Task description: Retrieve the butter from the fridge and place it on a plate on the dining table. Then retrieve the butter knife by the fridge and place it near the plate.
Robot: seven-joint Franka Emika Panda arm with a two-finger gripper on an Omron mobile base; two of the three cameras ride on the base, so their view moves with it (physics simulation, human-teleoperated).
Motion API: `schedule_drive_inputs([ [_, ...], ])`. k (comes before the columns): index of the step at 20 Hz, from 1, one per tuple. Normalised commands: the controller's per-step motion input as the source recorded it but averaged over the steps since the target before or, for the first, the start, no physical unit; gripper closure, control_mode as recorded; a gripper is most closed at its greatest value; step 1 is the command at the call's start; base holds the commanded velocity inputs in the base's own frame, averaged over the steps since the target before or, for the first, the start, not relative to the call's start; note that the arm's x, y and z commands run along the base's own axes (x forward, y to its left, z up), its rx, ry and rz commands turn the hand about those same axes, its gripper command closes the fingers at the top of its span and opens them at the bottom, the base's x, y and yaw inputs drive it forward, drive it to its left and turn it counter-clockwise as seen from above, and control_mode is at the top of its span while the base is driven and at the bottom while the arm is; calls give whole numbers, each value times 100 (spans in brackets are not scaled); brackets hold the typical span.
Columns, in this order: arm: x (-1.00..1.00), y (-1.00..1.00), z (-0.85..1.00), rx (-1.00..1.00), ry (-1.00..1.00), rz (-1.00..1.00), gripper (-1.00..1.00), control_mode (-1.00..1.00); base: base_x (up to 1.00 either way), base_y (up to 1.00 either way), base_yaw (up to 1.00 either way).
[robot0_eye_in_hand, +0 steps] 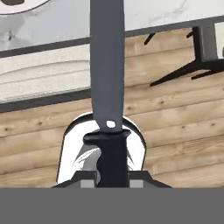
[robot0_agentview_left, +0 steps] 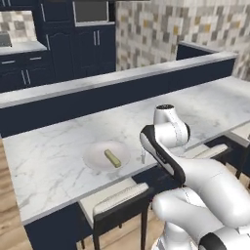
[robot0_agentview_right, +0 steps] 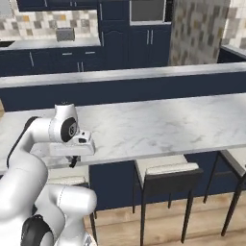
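A round white plate (robot0_agentview_left: 106,156) sits on the long marble counter (robot0_agentview_left: 63,161), close to its near edge. The butter (robot0_agentview_left: 113,158), a small olive-yellow stick, lies flat on the plate, slightly right of its middle.

In the hand view the gripper (robot0_eye_in_hand: 113,181) is pressed together on the black handle of the butter knife (robot0_eye_in_hand: 107,74). The grey blade runs straight away from the gripper, up through the middle of the picture, over the wooden floor (robot0_eye_in_hand: 175,127) and across the near edge of the counter. A curved sliver of the plate's rim shows at the top left corner of that view, well to the left of the blade.

In the left base view the white arm bends over the near edge of the counter, just right of the plate, and a thin part of the gripper shows below the wrist at the counter's edge. In the right base view the wrist hangs at the counter's edge, above a chair.

Chairs with pale seats and dark frames (robot0_agentview_left: 117,202) are tucked under the near side of the counter. A higher, narrower marble ledge (robot0_agentview_left: 117,78) runs behind the counter, with navy cabinets (robot0_agentview_left: 73,44) and a tiled wall (robot0_agentview_left: 161,29) beyond.
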Motion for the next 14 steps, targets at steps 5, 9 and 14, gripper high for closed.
schedule_drive_inputs([
  [5, 0, 0, 0, 0, 0, 0, 100, 100, 75, -51, 20],
  [9, 0, 0, 0, 0, 0, 0, 100, 100, 40, -44, 19],
  [14, 0, 0, 0, 0, 0, 0, 100, 100, 14, 0, 4],
])
